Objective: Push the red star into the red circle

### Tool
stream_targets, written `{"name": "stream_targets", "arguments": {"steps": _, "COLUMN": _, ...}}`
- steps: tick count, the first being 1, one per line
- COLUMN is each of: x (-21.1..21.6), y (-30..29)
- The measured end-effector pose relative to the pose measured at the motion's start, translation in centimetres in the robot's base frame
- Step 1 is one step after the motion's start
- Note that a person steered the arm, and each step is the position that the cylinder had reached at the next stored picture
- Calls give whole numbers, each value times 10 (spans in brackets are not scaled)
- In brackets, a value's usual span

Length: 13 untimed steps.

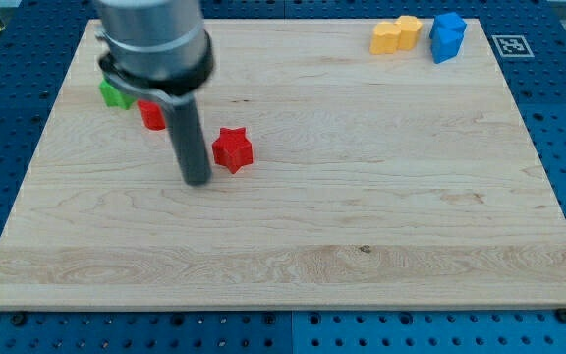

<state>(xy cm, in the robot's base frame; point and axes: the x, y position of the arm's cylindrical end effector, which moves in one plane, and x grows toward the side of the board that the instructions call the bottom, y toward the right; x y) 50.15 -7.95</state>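
The red star lies on the wooden board, left of centre. My tip rests on the board just left of the star and slightly below it, a small gap apart. The red circle sits up and to the left of the star, partly hidden behind my rod. The rod's wide grey body covers the board's upper left.
A green block lies left of the red circle, partly hidden by the arm. A yellow block and a blue block sit near the board's top right corner. The board's edge runs along the view's bottom.
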Motion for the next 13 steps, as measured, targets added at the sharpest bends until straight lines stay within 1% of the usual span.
{"name": "stream_targets", "arguments": {"steps": 1, "x": 8, "y": 85}}
{"name": "stream_targets", "arguments": {"steps": 2, "x": 8, "y": 107}}
{"name": "stream_targets", "arguments": {"steps": 3, "x": 4, "y": 101}}
{"name": "stream_targets", "arguments": {"steps": 4, "x": -5, "y": 82}}
{"name": "stream_targets", "arguments": {"steps": 6, "x": -33, "y": 58}}
{"name": "stream_targets", "arguments": {"steps": 7, "x": -35, "y": 44}}
{"name": "stream_targets", "arguments": {"steps": 9, "x": -40, "y": -6}}
{"name": "stream_targets", "arguments": {"steps": 11, "x": -46, "y": -33}}
{"name": "stream_targets", "arguments": {"steps": 12, "x": -55, "y": -36}}
{"name": "stream_targets", "arguments": {"steps": 13, "x": -36, "y": 16}}
